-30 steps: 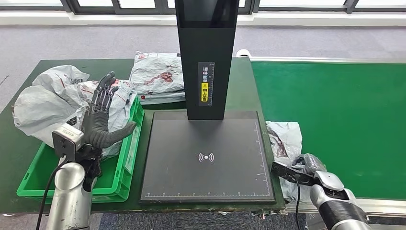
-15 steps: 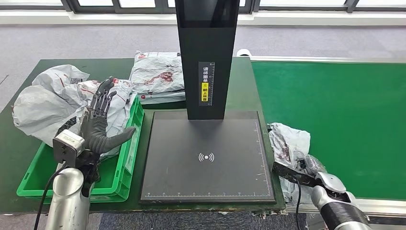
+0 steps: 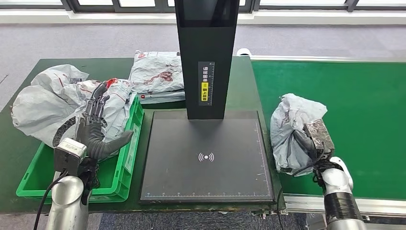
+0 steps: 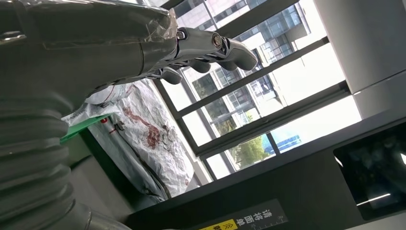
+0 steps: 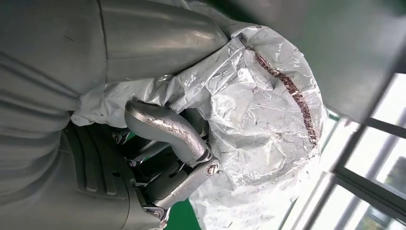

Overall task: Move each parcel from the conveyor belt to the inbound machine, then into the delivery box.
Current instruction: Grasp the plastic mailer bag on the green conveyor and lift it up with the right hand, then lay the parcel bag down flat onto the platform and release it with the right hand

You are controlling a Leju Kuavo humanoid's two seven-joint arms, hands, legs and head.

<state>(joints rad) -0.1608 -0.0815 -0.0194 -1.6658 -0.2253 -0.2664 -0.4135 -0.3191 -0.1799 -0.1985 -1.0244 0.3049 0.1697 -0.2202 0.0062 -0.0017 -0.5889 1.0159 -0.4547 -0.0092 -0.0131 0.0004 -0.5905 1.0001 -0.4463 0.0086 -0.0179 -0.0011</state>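
**A:** Right side of the figure: what does my right robot hand (image 3: 313, 143) carry?

**B:** A grey plastic-wrapped parcel (image 3: 292, 132), crumpled, with dark red print. In the right wrist view my thumb and fingers (image 5: 165, 127) curl into the wrapping, so this robot hand is clamped on the parcel (image 5: 258, 110).

**A:** Where is that parcel?

**B:** Raised off the green conveyor belt (image 3: 354, 110), at the belt's near left edge, just beside the right rim of the inbound machine (image 3: 207, 158). It is not over the machine's black plate.

**A:** Describe the machine.

**B:** A flat black square plate with a white signal mark at its centre, and a black upright column (image 3: 207, 57) at its far edge bearing a strip label with a yellow patch. It stands on the dark green counter (image 3: 57, 67).

**A:** And my left robot hand (image 3: 98, 122)?

**B:** Fingers extended and apart, thumb out to the side, holding nothing. It hovers over the green delivery box (image 3: 122, 172), which sits left of the machine.

**A:** What lies in and around the box?

**B:** A heap of grey parcels (image 3: 52, 103) fills the box's far end and spills over its left rim. One more flat grey parcel (image 3: 158, 76) lies on the counter behind the box, just left of the column.
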